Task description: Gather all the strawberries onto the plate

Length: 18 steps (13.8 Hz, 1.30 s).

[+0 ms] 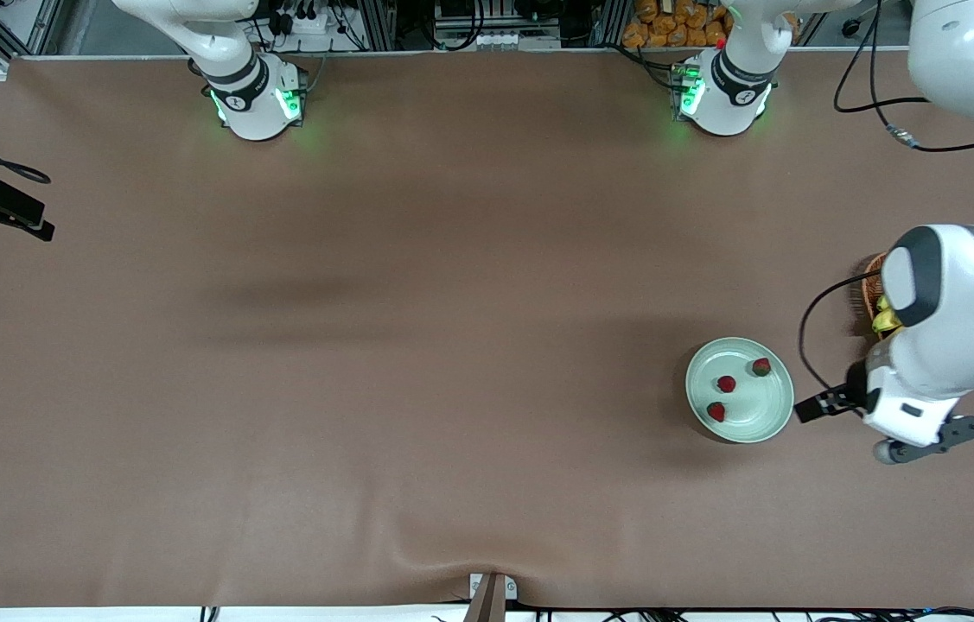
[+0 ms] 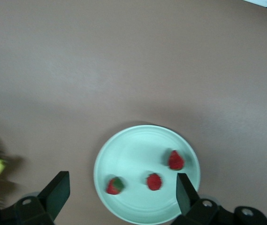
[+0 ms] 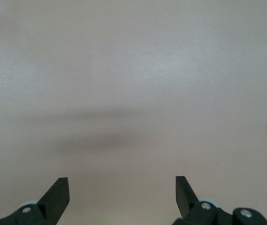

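Surface finishes on your worktable

You see a matt brown table covering [image 1: 417, 363], smooth but wrinkled at its near edge; a pale mint plate [image 2: 133, 154] with a smooth, faintly glossy glaze; three strawberries [image 2: 175, 160] with dull, pitted red skin. Your arm housings [image 1: 953, 328] look like glossy white moulded plastic, the left gripper [image 2: 121, 197] fingers matt black. The basket [image 1: 871, 289] beside the plate shows rough brown wicker weave.

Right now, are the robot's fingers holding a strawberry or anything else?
No, nothing is held. The left gripper hangs open over the plate, where all three strawberries lie. The right gripper is open over bare table.
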Available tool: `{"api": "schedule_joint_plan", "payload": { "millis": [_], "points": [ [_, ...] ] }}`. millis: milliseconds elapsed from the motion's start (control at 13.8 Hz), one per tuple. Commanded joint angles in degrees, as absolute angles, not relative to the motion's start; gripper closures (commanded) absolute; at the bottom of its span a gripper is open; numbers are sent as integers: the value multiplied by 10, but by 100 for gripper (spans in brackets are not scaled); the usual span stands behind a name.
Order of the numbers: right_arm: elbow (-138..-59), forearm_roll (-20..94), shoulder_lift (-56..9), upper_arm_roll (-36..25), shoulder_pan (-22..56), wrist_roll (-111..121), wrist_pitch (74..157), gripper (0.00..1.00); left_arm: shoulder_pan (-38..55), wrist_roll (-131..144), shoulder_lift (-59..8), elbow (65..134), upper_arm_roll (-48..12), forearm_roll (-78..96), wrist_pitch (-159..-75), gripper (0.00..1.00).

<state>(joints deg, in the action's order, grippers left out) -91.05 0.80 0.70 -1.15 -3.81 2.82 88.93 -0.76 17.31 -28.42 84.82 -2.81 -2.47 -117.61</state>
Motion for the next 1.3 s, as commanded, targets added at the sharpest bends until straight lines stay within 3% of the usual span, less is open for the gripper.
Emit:
{"api": "schedule_joint_plan", "payload": {
  "millis": [0,796,1230],
  "points": [
    [-912,4,16,-6,-43,25,889,0,-15,145,-229,860,-33,-30,-1137,0],
    [-912,3,16,-7,-43,25,890,0,-23,120,-59,846,-45,-30,-951,0],
    [-909,3,16,-8,-43,25,891,0,-19,94,-21,853,-49,-20,-891,0]
  ]
}}
